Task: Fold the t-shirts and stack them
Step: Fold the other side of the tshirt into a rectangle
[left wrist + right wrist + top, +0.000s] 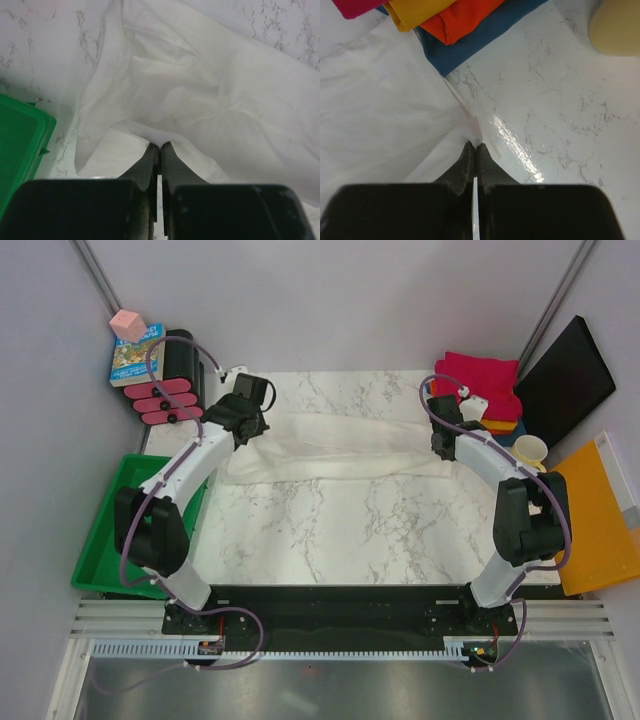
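The left gripper [160,146] has its jaws pressed together, pinching a fold of the off-white t-shirt [210,100] at its tips. The right gripper [474,146] is likewise clamped on the same cloth's edge. The left arm [185,472] and right arm [492,462] reach forward, elbows bent.

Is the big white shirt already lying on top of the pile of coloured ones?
No, the white shirt lies stretched out on the marble table, beside the coloured pile in the far right corner.
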